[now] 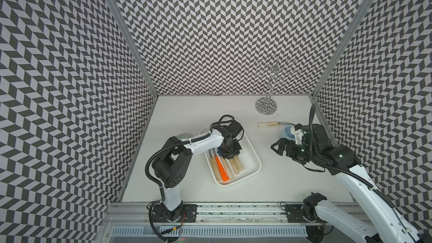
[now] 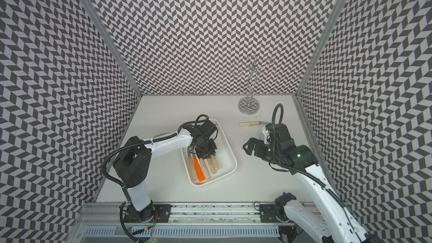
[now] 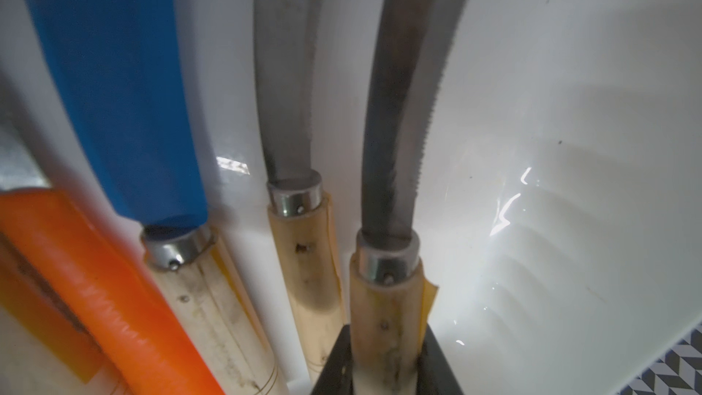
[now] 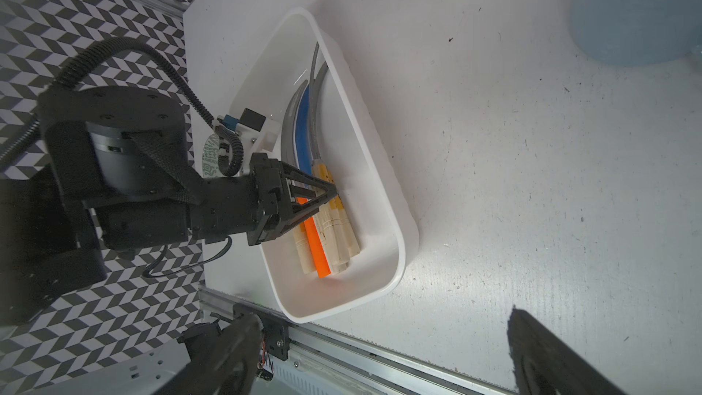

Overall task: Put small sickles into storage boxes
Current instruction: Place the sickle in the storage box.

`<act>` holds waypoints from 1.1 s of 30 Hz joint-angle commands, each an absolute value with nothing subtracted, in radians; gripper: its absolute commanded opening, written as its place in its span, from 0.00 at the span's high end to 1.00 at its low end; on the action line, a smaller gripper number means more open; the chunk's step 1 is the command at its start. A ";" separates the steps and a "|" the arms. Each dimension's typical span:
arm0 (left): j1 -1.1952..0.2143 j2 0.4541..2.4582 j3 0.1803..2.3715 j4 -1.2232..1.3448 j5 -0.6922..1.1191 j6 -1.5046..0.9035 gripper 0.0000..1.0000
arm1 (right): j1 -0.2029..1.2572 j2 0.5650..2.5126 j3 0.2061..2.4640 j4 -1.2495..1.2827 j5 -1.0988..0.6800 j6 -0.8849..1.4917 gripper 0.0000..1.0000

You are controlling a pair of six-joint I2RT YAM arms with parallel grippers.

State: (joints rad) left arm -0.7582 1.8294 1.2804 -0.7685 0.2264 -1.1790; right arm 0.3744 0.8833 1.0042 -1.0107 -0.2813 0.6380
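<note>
Clamped shut on the pale wooden handle of a grey-bladed sickle [image 3: 391,184]: the left pincer [image 4: 329,195], down inside the white tray [image 1: 250,164]. Hard to tell whether resting on the tray floor or held just off it.

Beside it, lying in the tray, four more sickles [image 4: 338,231], with handles toward the tray's near short end, curved blades toward its far end, and long axes along the tray. Among them an orange handle [image 3: 95,298] and a blue blade [image 3: 114,89] seated in a metal collar on pale wood. Cropped at the tips in the left wrist view, covered by the left arm in both top views.

Well apart from the tray, on its right-arm side: the right pincer [image 1: 278,148], spread wide, holding nothing.

Farther back from the tray on that side, out on the desk [image 1: 187,183]: a sixth sickle [image 1: 268,124], lying crosswise, handle end toward the tray, blade mostly hidden past a light blue mug [image 1: 288,132].

On the tray's opposite side, only a sliver of a patterned bowl [image 1: 183,136] behind the left arm.

White scuffed desk, with chevron walls [image 1: 210,31] on three sides.
</note>
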 commanded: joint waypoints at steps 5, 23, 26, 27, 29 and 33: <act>-0.753 1.863 1.309 -0.741 0.240 -1.184 1.00 | 0.364 0.859 0.976 -1.005 -0.282 0.640 0.00; -0.753 1.887 1.286 -0.706 0.283 -1.189 0.95 | 0.359 0.856 0.962 -0.993 -0.284 0.651 0.00; -0.754 1.885 1.284 -0.708 0.282 -1.186 0.94 | 0.359 0.852 0.955 -0.988 -0.285 0.654 0.00; -0.753 1.884 1.284 -0.710 0.281 -1.186 0.94 | 0.359 0.852 0.953 -0.986 -0.288 0.655 0.00; -0.753 1.883 1.284 -0.714 0.279 -1.183 0.92 | 0.359 0.850 0.948 -0.983 -0.288 0.655 0.00; -0.754 1.879 1.281 -0.718 0.276 -1.181 0.90 | 0.357 0.850 0.944 -0.979 -0.291 0.655 0.00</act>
